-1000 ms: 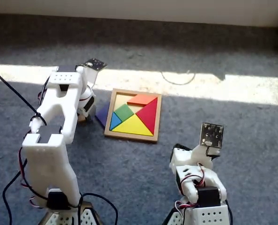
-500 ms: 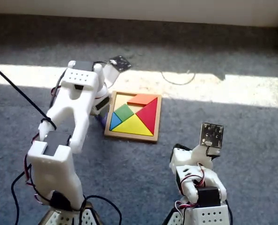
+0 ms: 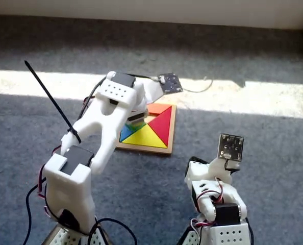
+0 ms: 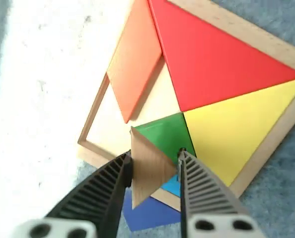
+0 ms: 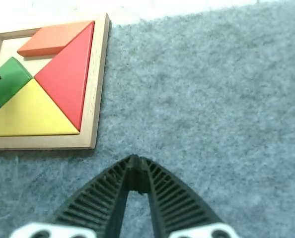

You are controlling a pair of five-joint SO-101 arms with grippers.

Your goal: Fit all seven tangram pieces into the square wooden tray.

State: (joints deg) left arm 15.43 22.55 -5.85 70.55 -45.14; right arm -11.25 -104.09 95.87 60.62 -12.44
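Wood-brown triangle (image 4: 146, 173), gripped on edge between the jaws of the left tool (image 4: 155, 156), hangs over the tray (image 4: 286, 52) at the green square (image 4: 165, 131), near the bare pocket (image 4: 110, 124) between the orange piece (image 4: 135, 59) and the tray wall. To seat it well, the triangle probably needs laying flat and turning until its edges match that pocket, then lowering without nudging its neighbours. The right tool (image 5: 136, 173) rests closed and empty over the carpet; a dark blue piece (image 4: 147, 215) lies outside the tray.

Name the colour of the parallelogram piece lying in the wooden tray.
The parallelogram is orange, clearest in the left wrist view.
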